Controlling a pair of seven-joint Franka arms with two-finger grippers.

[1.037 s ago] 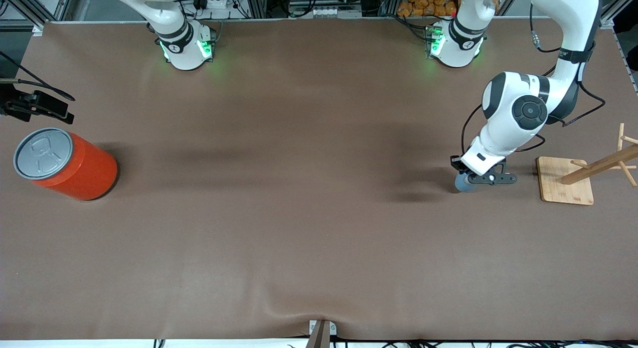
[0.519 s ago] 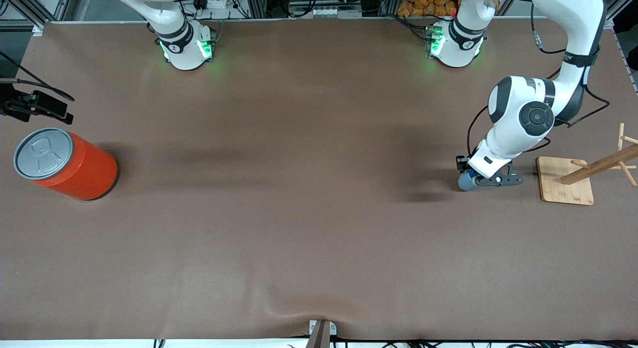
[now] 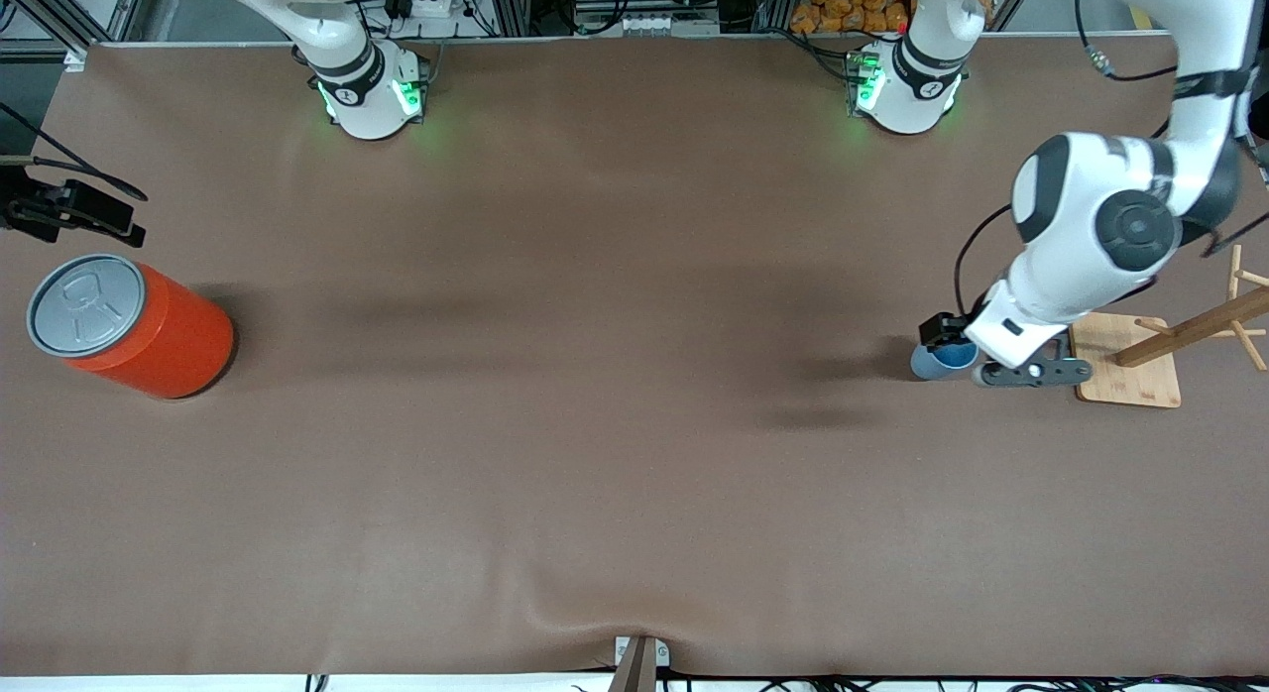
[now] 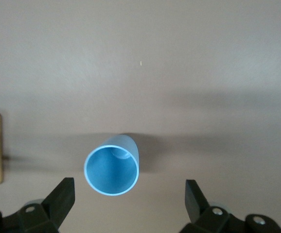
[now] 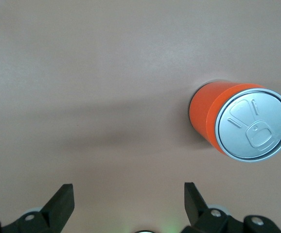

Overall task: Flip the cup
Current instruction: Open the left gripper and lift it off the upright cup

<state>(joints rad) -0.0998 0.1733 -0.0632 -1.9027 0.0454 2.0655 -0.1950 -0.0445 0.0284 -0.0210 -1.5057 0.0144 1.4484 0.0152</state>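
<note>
Cup: small light-blue tapered plastic cup (image 4: 112,171), upright, mouth up, on brown counter (image 3: 595,424).
Left pincer (image 4: 126,206): wide open, empty, above cup.
Right pincer (image 5: 126,208): open, empty; arm waits.
Risk: we judge a low finger could topple the cup.

You see the cup (image 4: 112,171) in light blue, with darker blue inside. The can (image 3: 149,330) is orange with a grey lid (image 5: 254,125). The bench (image 3: 595,424) is plain brown, and the rack (image 3: 1130,360) is pale wood.
</note>
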